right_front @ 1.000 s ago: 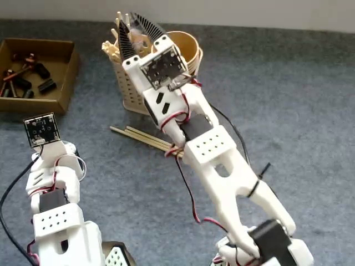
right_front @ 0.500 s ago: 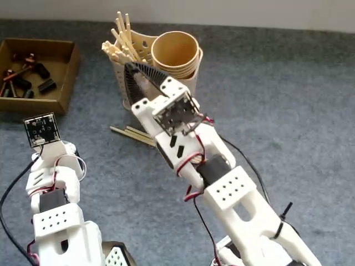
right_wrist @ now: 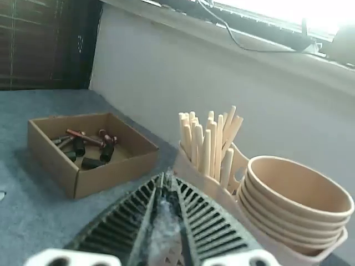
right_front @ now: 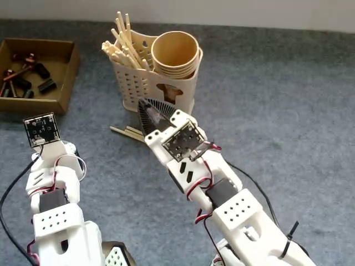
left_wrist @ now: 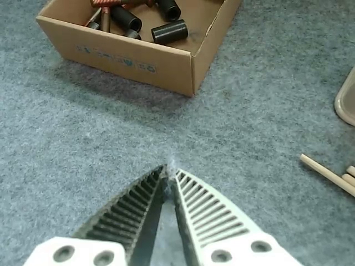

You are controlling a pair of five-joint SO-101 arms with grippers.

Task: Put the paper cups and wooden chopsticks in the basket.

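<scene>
Starting with the biggest thing, what do you have?

I have the grey desk (right_front: 288,100) with both arms on it. My right arm (right_front: 222,199) stretches toward the basket (right_front: 141,88), and my left arm (right_front: 52,210) sits low, near the cardboard box (right_front: 67,83).

Where are the task's things?

The basket stands upright at the far middle. The paper cups (right_front: 175,52) are nested in one compartment and a bundle of chopsticks (right_front: 125,44) stands in the one beside it. A few loose chopsticks (right_front: 126,132) lie flat on the desk, just beside the basket's foot.

And the fingers?

The right gripper (right_wrist: 166,178) is just in front of the basket's lower wall, over one end of the loose chopsticks. Its fingers are pressed together and hold nothing. The left gripper (left_wrist: 168,170) has its tips pressed together too, above bare desk between the box and the loose chopsticks. The box holds small parts (right_front: 25,83).
</scene>
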